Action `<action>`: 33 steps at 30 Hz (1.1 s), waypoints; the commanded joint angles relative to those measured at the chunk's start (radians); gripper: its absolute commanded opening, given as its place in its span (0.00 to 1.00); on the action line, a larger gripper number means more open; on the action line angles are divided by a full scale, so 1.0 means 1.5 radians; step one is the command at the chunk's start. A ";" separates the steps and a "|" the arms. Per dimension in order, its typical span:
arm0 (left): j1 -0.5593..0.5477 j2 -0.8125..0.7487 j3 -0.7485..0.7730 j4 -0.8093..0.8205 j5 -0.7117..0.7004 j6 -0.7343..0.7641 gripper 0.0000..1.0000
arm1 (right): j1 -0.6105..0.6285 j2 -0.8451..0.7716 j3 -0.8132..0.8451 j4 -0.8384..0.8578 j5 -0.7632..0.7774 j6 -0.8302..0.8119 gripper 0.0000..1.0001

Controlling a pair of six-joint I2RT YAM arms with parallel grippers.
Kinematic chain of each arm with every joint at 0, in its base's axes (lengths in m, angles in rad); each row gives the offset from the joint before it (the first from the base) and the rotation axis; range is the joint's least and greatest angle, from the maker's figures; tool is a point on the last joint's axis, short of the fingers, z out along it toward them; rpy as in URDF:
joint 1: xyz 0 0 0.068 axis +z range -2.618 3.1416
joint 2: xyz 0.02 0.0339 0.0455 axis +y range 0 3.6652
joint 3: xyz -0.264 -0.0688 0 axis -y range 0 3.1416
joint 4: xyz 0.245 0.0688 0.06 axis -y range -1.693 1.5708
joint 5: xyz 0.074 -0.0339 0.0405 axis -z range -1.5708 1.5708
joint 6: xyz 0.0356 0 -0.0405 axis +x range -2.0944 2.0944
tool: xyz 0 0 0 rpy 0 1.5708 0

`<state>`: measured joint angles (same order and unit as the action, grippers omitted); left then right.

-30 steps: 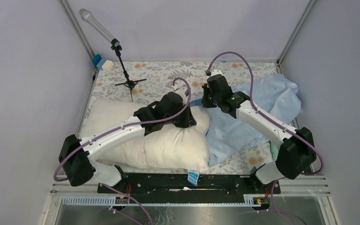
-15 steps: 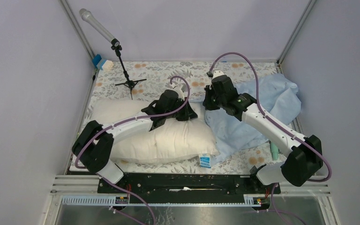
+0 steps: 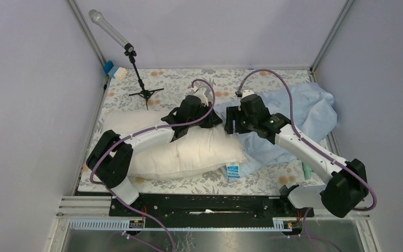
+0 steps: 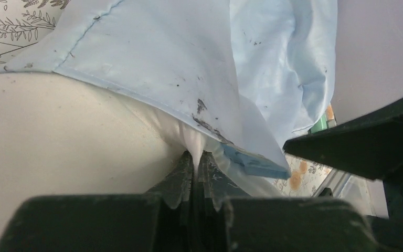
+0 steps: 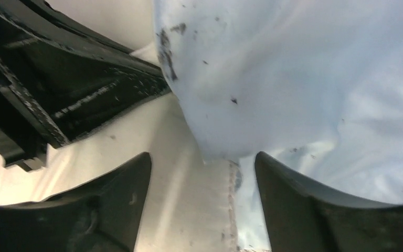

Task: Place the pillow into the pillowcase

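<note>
The cream pillow (image 3: 189,152) lies across the left and middle of the table. Its right end meets the light-blue pillowcase (image 3: 304,113), which is heaped at the right. In the left wrist view the pillowcase (image 4: 162,52) drapes over the pillow (image 4: 57,131). My left gripper (image 4: 195,156) is shut on a pinch of the pillow's white fabric at that end, also seen from above (image 3: 214,121). My right gripper (image 5: 203,163) stands open just above the seam where the pillow (image 5: 189,210) and the pillowcase (image 5: 294,79) meet, holding nothing; from above it (image 3: 232,123) faces the left gripper closely.
A microphone on a small tripod (image 3: 136,63) stands at the back left, beside a blue and white object (image 3: 114,70). A teal item (image 3: 307,169) lies at the right edge. A blue label (image 3: 233,171) hangs at the pillow's near right corner. Metal frame posts border the floral tablecloth (image 3: 178,84).
My right gripper has opened and let go of the pillowcase fabric. My left arm has stretched forward, carrying the pillow's end away, toward the back of the table.
</note>
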<state>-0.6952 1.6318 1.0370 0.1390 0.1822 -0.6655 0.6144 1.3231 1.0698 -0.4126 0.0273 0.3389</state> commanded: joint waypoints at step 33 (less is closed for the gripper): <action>-0.362 0.082 0.196 -0.479 -0.536 0.271 0.86 | 0.004 -0.452 -0.177 -0.071 0.291 0.173 1.00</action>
<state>-1.2438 1.6749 1.3293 -0.5777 -0.3630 -0.2466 0.6128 0.6567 0.8131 -0.5251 0.4248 0.5762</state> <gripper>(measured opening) 0.961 0.993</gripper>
